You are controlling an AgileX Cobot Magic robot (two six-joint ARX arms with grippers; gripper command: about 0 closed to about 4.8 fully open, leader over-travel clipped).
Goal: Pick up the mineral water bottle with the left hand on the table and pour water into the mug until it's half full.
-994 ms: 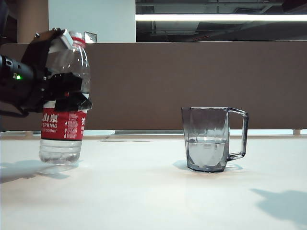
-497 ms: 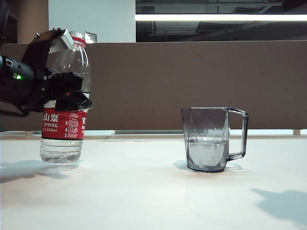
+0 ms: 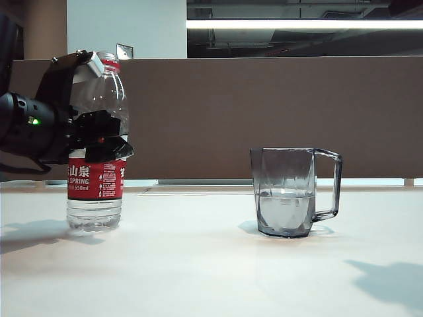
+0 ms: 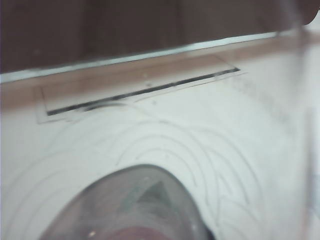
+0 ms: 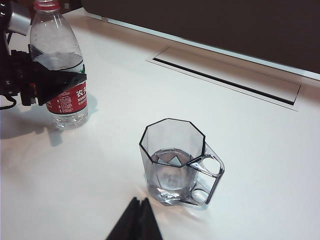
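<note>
Standing upright at the left of the exterior frame, the mineral water bottle (image 3: 96, 158) has its long axis vertical and its base down on, or just above, the worktop (image 3: 198, 264); you cannot quite tell which. Your left hand (image 3: 89, 109) comes in level from the left edge, its jaws around the clear shoulder above the red label, the silver wrist camera up near the red neck ring. The fit looks close, yet you cannot tell from these views whether the jaws press on the plastic or have begun to ease. The left wrist view shows the worktop with its dark slot, and a blurred grey shape at the bottom.

The bottle is clear and ribbed, with water left up to about the top of the label. The mug (image 3: 291, 191) sits well apart at centre-right, smoky grey and faceted, handle pointing right, water up to about the middle. So the pour looks done, and what remains is probably letting go straight back toward the left edge without tipping the bottle.

Your right hand (image 5: 136, 220) shows only as dark tips pressed together, hovering near the mug and holding nothing.
</note>
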